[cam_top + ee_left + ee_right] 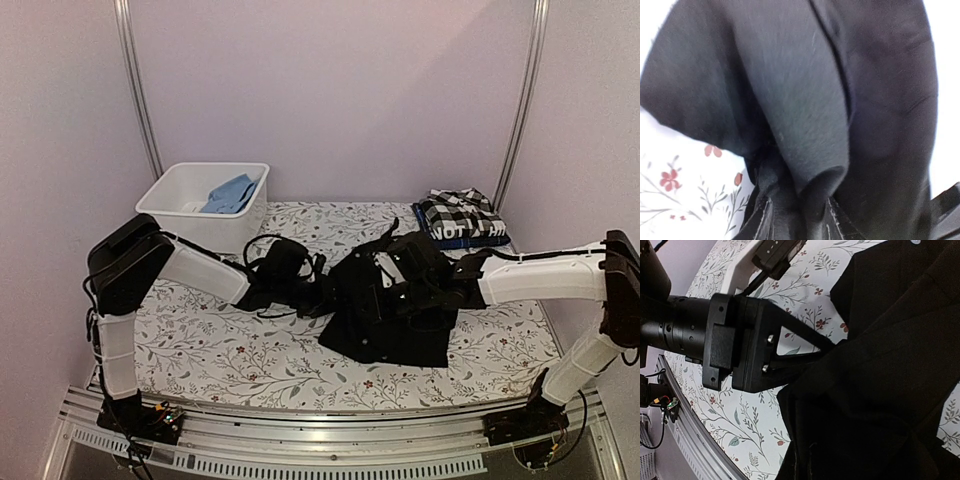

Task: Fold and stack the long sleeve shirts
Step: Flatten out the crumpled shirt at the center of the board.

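Observation:
A plain black collared shirt [385, 315] lies crumpled at the middle of the floral table; its small white buttons show near the collar. My left gripper [318, 290] is at its left edge. In the left wrist view its fingers [759, 225] stand apart, and a loose fold of the black shirt [810, 125] sits between them. My right gripper [418, 295] presses into the shirt's middle from the right. In the right wrist view its tips [807, 465] are buried in black cloth [880, 390], shut on it. A checked shirt [460, 210] lies folded on a dark lettered shirt [462, 237] at the back right.
A white bin [170, 195] holding a blue cloth [230, 193] stands at the back left. The floral tablecloth [250, 360] runs to a metal rail [320, 440] at the near edge. The left arm's wrist [735, 340] fills the upper left of the right wrist view.

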`<action>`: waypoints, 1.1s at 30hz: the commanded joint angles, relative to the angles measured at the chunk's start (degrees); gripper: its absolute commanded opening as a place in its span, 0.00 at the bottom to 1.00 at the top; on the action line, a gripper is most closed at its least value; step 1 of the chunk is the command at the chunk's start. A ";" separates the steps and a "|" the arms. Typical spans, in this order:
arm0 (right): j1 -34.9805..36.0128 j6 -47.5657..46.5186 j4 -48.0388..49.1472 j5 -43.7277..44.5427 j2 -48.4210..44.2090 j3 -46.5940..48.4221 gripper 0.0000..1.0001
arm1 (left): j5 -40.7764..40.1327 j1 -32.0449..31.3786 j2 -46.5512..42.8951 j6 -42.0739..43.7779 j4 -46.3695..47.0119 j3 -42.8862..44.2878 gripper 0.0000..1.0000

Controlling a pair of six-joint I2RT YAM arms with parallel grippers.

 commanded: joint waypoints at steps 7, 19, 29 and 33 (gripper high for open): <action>4.10 3.11 12.35 -3.00 5.28 -2.97 0.09 | -5.57 2.28 -10.63 4.72 -3.53 -5.76 0.48; 4.22 2.51 17.73 -4.02 2.46 -7.14 0.33 | -3.40 1.39 -14.36 10.36 -12.57 -0.48 0.61; 4.21 4.95 21.80 -2.01 -2.14 -11.29 0.39 | 3.53 -0.98 -7.87 8.83 -11.78 2.03 0.66; 3.82 4.79 20.50 -0.64 -3.44 -11.38 0.43 | 3.96 -2.08 -5.51 8.93 -12.95 4.25 0.58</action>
